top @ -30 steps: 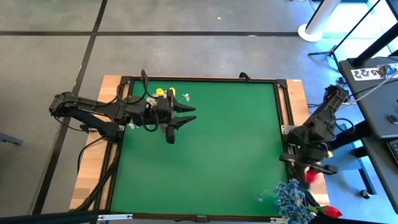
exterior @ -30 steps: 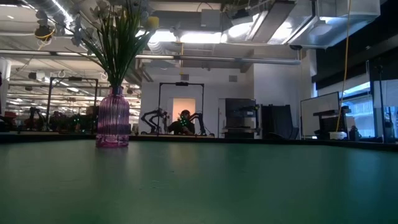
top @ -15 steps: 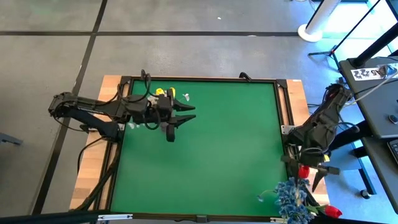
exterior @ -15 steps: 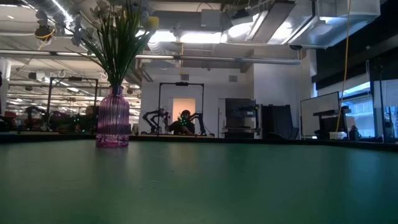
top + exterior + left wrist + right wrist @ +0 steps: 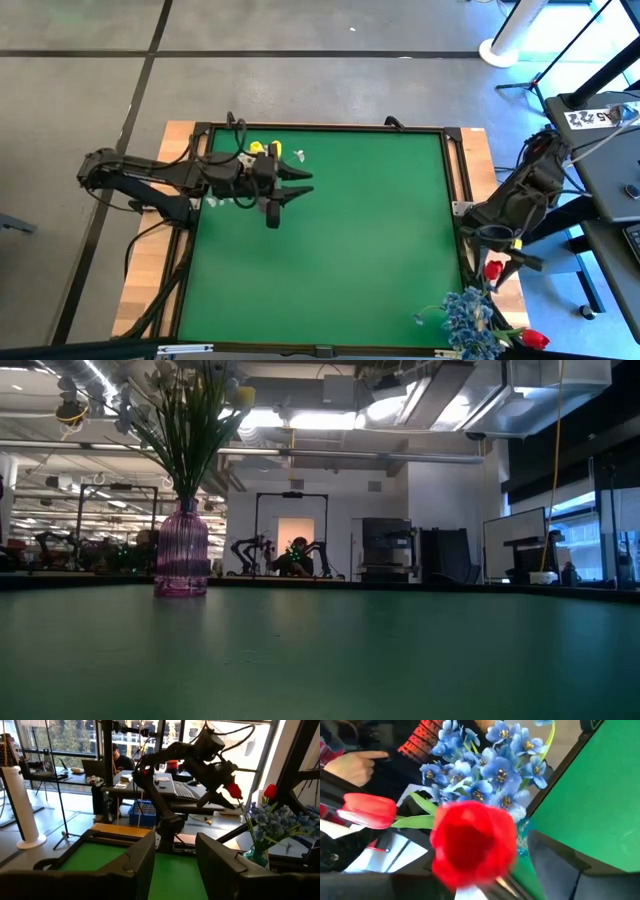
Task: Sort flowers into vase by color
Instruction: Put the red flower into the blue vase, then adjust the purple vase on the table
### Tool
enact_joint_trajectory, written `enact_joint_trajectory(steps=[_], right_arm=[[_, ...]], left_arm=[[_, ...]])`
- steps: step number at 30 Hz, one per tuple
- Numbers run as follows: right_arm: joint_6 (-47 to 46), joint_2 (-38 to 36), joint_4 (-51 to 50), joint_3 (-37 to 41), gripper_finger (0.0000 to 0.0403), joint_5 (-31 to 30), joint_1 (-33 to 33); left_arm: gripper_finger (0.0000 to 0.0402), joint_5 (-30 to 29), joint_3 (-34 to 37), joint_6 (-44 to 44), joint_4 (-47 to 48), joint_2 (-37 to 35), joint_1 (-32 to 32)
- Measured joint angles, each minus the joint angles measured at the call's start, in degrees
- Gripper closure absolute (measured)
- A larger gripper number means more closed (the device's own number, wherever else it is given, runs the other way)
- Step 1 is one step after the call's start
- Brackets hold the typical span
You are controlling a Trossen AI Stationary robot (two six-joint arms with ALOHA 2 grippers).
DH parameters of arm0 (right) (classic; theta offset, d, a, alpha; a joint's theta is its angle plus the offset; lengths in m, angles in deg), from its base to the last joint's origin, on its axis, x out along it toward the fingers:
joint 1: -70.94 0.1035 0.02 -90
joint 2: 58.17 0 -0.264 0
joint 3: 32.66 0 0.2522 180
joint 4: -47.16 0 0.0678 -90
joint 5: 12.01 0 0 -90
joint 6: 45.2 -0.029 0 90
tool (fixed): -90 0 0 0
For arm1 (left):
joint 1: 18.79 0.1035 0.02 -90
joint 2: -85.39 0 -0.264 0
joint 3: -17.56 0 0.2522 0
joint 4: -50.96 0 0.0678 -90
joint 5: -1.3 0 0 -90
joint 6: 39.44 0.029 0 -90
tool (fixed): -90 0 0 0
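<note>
A red tulip (image 5: 492, 268) stands just off the table's right edge, beside a spray of blue blossoms (image 5: 470, 320) and a second red tulip (image 5: 533, 340). The blue blossoms rise from a teal vase (image 5: 254, 856). My right gripper (image 5: 503, 252) hangs open just above the first tulip's head (image 5: 472, 842), which fills the space between its fingers in the right wrist view. At the far left, a pink ribbed vase (image 5: 182, 550) holds yellow and white flowers (image 5: 268, 150). My left gripper (image 5: 298, 185) hovers open beside that vase, with nothing between its fingers. My right gripper stands open around the red tulip's head (image 5: 234, 790), coming from above. Whether a finger touches the flower I cannot tell.
The green mat (image 5: 330, 240) has a raised black frame (image 5: 320, 128) on a wooden table. A person's hand (image 5: 355, 762) and red patterned sleeve show past the near right corner. Desks and stands (image 5: 600, 110) stand beyond the right edge.
My right gripper has opened and let go of the red tulip's head, but still stands around it. The tulip stays upright by the blue blossoms, its head a little farther back than before.
</note>
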Motion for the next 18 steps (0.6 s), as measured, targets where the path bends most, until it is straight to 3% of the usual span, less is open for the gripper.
enact_joint_trajectory(steps=[11,18], right_arm=[[-12.04,4.05,-23.23,-12.89,0.0215,-6.0,0.0],[-16.02,10.58,-33.7,-24.13,0.0229,-18.3,0.0]], left_arm=[[0.0264,-0.39,0.0,-0.43,1.56,-2.42,1.25],[0.0264,-0.42,0.0,-1.43,3.04,-2.87,2.53]])
